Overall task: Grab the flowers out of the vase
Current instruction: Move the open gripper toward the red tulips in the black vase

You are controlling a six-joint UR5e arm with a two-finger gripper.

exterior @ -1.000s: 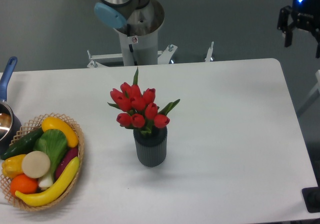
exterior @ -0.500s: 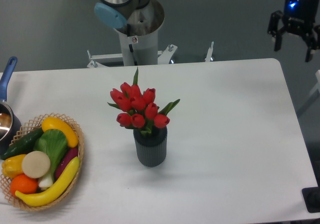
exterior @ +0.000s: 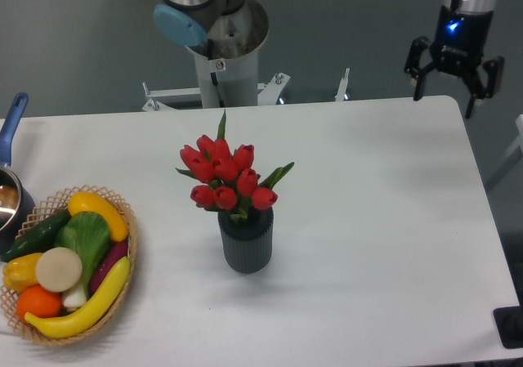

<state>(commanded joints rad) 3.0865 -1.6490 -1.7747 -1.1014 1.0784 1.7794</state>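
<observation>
The flowers (exterior: 225, 175), a bunch of red tulips with green leaves, stand in the vase (exterior: 246, 241), a short dark ribbed cylinder near the middle of the white table. My gripper (exterior: 445, 95) hangs open over the table's far right corner, well to the right of the flowers and above them. Nothing is between its two dark fingers, which point downward.
A woven basket (exterior: 122, 285) of vegetables and fruit sits at the left front. A pot with a blue handle (exterior: 10, 130) is at the left edge. The arm's base (exterior: 221, 48) stands behind the table. A dark object (exterior: 511, 326) sits beyond the right front corner.
The gripper has moved left and lower, from off the right edge toward the table's far right corner. Flowers and vase have not moved.
</observation>
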